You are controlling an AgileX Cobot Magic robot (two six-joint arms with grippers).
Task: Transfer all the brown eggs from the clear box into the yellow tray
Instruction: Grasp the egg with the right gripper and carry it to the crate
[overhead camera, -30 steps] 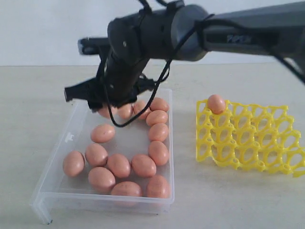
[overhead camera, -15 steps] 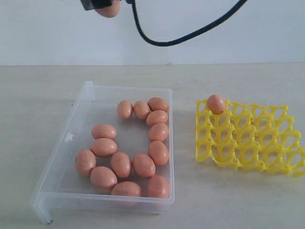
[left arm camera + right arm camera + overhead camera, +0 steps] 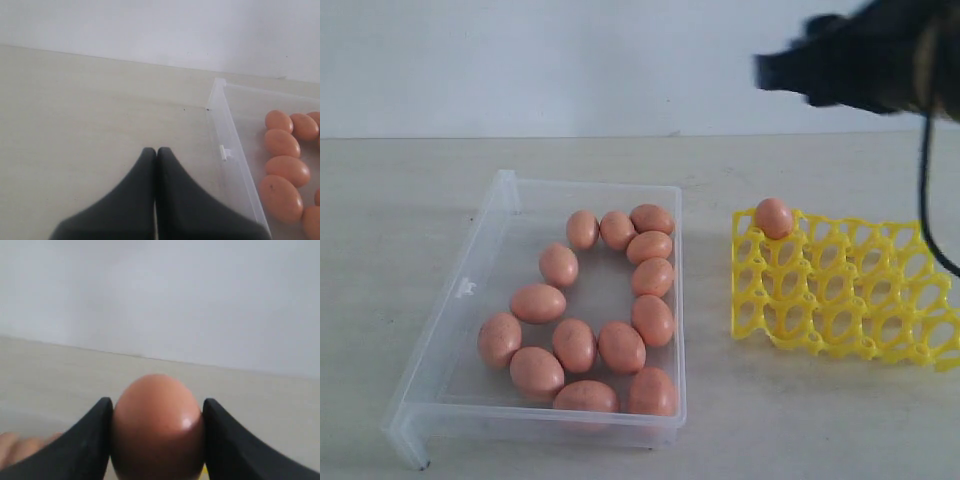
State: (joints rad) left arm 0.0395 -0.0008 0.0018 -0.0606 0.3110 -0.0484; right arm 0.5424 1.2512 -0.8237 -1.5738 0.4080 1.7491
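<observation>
My right gripper (image 3: 157, 402) is shut on one brown egg (image 3: 157, 435), which fills the gap between the two dark fingers. In the exterior view that arm (image 3: 855, 62) is a dark blur high above the yellow tray (image 3: 860, 300), and the held egg does not show there. One brown egg (image 3: 773, 217) sits in the tray's far left corner cup. Several brown eggs (image 3: 575, 344) lie loose in the clear box (image 3: 448, 330) on the left. My left gripper (image 3: 156, 151) is shut and empty over bare table, beside the box's wall (image 3: 227, 145).
The box and tray rest on a pale beige table (image 3: 400, 200) with a white wall (image 3: 570, 60) behind. A strip of bare table (image 3: 708, 300) separates box and tray. A black cable (image 3: 926, 190) hangs from the right arm over the tray's far right.
The right arm rose out of the box's far end with an egg and swung right, to above the tray. A few eggs in the box's left part shifted slightly.
</observation>
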